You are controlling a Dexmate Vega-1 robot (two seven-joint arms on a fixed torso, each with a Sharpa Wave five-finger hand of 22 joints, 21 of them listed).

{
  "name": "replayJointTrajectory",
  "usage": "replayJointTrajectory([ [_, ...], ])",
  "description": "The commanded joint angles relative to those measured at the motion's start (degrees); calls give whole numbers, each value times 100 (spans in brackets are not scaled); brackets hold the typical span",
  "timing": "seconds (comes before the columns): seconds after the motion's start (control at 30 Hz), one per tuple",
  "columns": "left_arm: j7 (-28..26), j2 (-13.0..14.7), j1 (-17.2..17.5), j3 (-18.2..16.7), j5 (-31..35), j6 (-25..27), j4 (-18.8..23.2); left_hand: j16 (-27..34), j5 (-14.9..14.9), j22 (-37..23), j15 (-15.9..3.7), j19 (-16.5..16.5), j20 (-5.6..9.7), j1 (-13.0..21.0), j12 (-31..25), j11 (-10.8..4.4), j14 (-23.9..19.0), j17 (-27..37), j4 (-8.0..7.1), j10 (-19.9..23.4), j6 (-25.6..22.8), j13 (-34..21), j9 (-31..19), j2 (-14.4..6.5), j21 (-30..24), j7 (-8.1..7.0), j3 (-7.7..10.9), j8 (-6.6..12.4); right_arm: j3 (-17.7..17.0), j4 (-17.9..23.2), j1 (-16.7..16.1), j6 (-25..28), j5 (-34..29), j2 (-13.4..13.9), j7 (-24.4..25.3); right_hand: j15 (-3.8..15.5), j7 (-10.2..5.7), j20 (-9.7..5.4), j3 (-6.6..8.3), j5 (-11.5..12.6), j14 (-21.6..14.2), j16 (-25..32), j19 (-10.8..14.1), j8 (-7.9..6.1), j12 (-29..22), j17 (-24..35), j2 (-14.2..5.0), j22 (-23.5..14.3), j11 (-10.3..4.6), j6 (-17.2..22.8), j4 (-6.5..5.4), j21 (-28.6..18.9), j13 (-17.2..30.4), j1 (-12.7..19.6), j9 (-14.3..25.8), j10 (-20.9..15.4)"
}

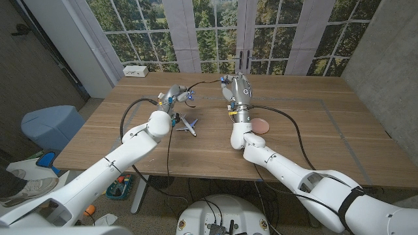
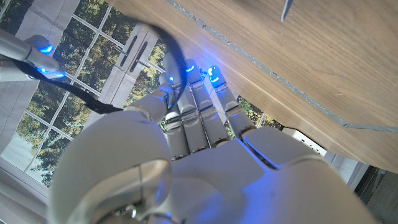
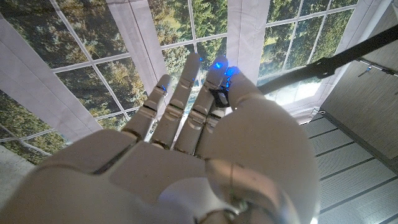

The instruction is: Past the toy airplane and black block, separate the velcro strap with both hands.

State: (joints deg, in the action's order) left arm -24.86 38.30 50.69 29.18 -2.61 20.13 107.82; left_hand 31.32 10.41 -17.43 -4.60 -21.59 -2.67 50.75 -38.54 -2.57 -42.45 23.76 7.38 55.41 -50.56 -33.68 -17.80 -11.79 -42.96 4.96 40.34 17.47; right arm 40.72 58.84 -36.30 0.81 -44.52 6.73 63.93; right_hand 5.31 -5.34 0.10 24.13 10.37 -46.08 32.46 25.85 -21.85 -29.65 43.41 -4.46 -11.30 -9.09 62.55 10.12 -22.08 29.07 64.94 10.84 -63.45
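Note:
Both hands are raised above the far half of the table. A thin black velcro strap (image 1: 206, 83) stretches in the air between them. My left hand (image 1: 173, 95) pinches one end, and the strap (image 2: 176, 59) curls over its fingertips (image 2: 186, 71). My right hand (image 1: 239, 89) grips the other end between thumb and fingers (image 3: 217, 78), and the strap (image 3: 336, 58) runs off sideways from there. The other hand's fingers (image 2: 34, 53) hold the strap's far end in the left wrist view. The small toy airplane (image 1: 188, 124) lies on the table below the left hand.
A reddish-brown disc (image 1: 260, 124) lies beside my right forearm. A white box (image 1: 136, 70) sits at the table's (image 1: 313, 130) far left corner. Black cables trail over the wood from both arms. Large windows stand behind the table.

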Motion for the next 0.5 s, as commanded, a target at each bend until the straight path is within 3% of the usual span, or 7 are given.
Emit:
replayJointTrajectory([
  [0.03, -57, 9, 69, -15, 104, 118, 168, -55, 6, -30, -383, 61, 2, 4, 51, -71, 55, 2, 15, -117, -286, 33, 14, 17, -67, 339, 31, -43, 94, 293, -79, 75, 112, 200, 7, 709, -114, -47, -26, -15, -71, -34, 1, -59, 46, 26, 56, -12, -24, 147, -61, -31, -75, -68, -2, -104],
  [0.33, -117, -17, 133, -42, 125, 139, 243, -75, 0, -32, -377, 79, 4, -4, 87, -60, 50, -10, 28, -65, -243, 112, 55, 31, -122, 342, 27, -109, 55, 415, -151, 143, 148, 229, 7, 730, -127, -41, -16, -8, -53, -109, 11, -8, 119, -4, 73, -9, -23, 118, -71, -48, -168, -83, -24, -136],
  [0.47, -204, -59, 166, -65, 138, 306, 314, -77, 2, -32, -378, 80, -2, -1, 106, -33, 16, -25, 55, -48, -260, 147, 74, 49, -149, 360, 28, -124, 234, 552, -107, 384, 442, 354, 1, 672, -86, 9, 3, -2, 69, -275, -19, 146, 271, -71, 45, -11, -6, -174, -132, -64, -111, -202, -16, 196],
  [0.5, -222, -65, 167, -68, 144, 375, 337, -78, 3, -32, -378, 87, 2, 8, 115, -15, 13, -27, 73, -43, -273, 163, 83, 51, -159, 370, 30, -128, 267, 613, -109, 494, 518, 375, -23, 652, -128, 43, -3, 19, 179, -360, -27, 278, 384, -89, 45, -13, 0, -464, -150, -81, -72, -276, -2, 446],
])
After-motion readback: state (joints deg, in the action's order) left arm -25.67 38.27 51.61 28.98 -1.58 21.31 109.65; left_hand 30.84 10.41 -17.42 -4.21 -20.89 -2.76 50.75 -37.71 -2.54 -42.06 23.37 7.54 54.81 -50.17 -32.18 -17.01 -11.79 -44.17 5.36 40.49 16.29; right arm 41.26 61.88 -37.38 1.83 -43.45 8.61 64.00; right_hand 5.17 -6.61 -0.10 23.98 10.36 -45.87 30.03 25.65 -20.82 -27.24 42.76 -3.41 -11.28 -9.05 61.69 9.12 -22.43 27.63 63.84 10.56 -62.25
